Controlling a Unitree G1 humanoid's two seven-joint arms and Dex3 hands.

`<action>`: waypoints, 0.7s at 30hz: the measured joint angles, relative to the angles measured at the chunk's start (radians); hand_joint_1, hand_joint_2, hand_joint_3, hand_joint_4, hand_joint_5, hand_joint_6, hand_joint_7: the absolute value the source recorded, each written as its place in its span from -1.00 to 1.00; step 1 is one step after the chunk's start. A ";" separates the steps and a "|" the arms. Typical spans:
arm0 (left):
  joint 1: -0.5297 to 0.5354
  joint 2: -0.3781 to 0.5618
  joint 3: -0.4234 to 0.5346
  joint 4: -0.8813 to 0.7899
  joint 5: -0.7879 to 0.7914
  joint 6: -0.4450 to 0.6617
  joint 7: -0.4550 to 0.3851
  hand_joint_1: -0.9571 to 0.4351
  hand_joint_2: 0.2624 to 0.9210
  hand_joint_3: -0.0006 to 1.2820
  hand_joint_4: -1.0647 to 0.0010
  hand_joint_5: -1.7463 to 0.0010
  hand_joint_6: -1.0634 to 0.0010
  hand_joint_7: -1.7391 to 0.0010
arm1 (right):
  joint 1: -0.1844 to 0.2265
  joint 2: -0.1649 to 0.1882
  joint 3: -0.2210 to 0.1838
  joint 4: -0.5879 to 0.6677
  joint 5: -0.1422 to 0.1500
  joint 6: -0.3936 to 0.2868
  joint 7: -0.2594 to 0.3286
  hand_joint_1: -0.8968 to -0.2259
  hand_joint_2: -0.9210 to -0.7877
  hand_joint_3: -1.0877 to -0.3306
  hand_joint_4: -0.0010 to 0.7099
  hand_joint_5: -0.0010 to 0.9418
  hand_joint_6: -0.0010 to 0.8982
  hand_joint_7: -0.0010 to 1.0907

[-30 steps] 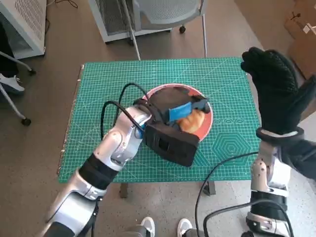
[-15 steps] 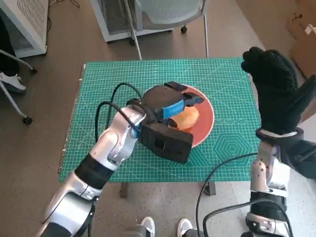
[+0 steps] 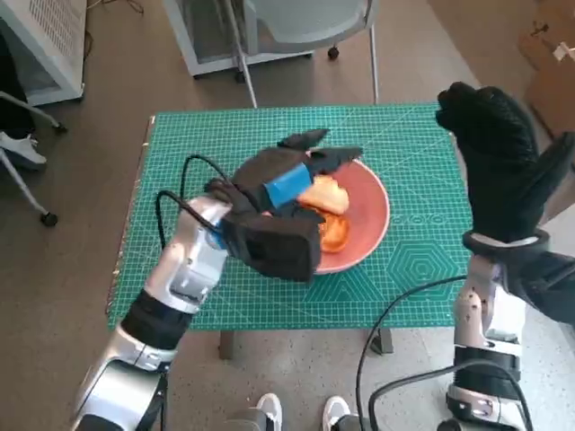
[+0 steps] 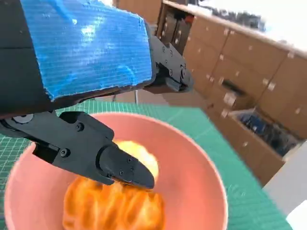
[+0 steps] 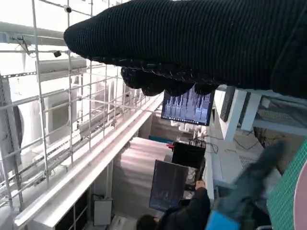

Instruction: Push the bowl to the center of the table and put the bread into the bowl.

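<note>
Your blue-taped left hand (image 3: 289,182) is hovering, fingers spread and empty, over the golden bread (image 3: 325,205), which is lying in the salmon-pink round bowl (image 3: 370,211) near centre; likely withdrawing toward 10 o'clock next. Your gloved right hand (image 3: 499,162) is raised at 3 o'clock, fingers spread, empty.

Left hand (image 3: 287,180) hangs over bowl (image 3: 370,215) and bread (image 3: 325,196), blocking that side; bowl's right rim is open to approach.
</note>
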 measured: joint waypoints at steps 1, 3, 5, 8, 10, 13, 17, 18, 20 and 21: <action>0.010 0.000 0.023 -0.010 -0.033 -0.009 -0.003 -0.33 0.96 -0.99 0.86 0.99 0.41 0.99 | -0.001 0.000 0.001 -0.003 -0.002 0.002 0.000 -0.01 -1.00 0.06 0.07 -0.99 -0.13 -0.99; 0.028 0.001 0.077 -0.026 -0.117 -0.032 -0.011 -0.35 0.95 -1.00 0.83 0.99 0.40 0.99 | -0.006 -0.002 0.001 -0.009 -0.003 0.008 -0.002 -0.01 -1.00 0.06 0.07 -0.99 -0.12 -0.99; 0.041 0.001 0.130 -0.043 -0.201 -0.054 -0.019 -0.35 0.95 -1.00 0.80 0.98 0.39 0.99 | -0.012 -0.003 0.000 -0.014 -0.004 0.012 -0.005 0.00 -1.00 0.07 0.07 -0.99 -0.12 -0.99; 0.055 0.002 0.201 -0.065 -0.305 -0.085 -0.030 -0.35 0.94 -1.00 0.78 0.98 0.38 0.98 | -0.022 -0.004 0.001 -0.020 -0.004 0.020 -0.009 0.00 -1.00 0.07 0.07 -0.99 -0.12 -0.99; 0.056 0.007 0.225 -0.077 -0.338 -0.096 -0.031 -0.34 0.95 -0.98 0.77 0.98 0.38 0.98 | -0.027 -0.005 0.001 -0.023 -0.004 0.022 -0.010 -0.01 -1.00 0.10 0.08 -0.99 -0.11 -0.99; 0.080 -0.008 0.286 -0.118 -0.459 -0.094 -0.043 -0.32 0.99 -0.90 0.74 0.97 0.37 0.98 | -0.035 -0.005 0.001 -0.025 -0.004 0.032 -0.010 -0.04 -1.00 0.20 0.09 -0.99 -0.07 -0.97; 0.127 -0.050 0.364 -0.187 -0.612 -0.095 -0.042 -0.32 1.00 -0.82 0.73 0.98 0.36 0.97 | -0.048 -0.007 -0.002 -0.026 -0.003 0.051 -0.010 -0.06 -1.00 0.26 0.11 -0.98 -0.06 -0.97; 0.136 -0.061 0.380 -0.200 -0.641 -0.096 -0.040 -0.32 1.00 -0.80 0.73 0.98 0.35 0.97 | -0.052 -0.009 -0.003 -0.026 -0.003 0.055 -0.010 -0.06 -1.00 0.27 0.11 -0.98 -0.05 -0.97; 0.149 -0.083 0.407 -0.220 -0.694 -0.107 -0.030 -0.32 1.00 -0.76 0.73 0.98 0.35 0.97 | -0.063 -0.012 -0.004 -0.027 -0.003 0.064 -0.010 -0.06 -1.00 0.29 0.11 -0.98 -0.05 -0.97; 0.153 -0.090 0.416 -0.227 -0.706 -0.112 -0.026 -0.33 1.00 -0.76 0.73 0.98 0.34 0.97 | -0.067 -0.013 -0.004 -0.028 -0.003 0.066 -0.010 -0.06 -1.00 0.29 0.12 -0.98 -0.05 -0.97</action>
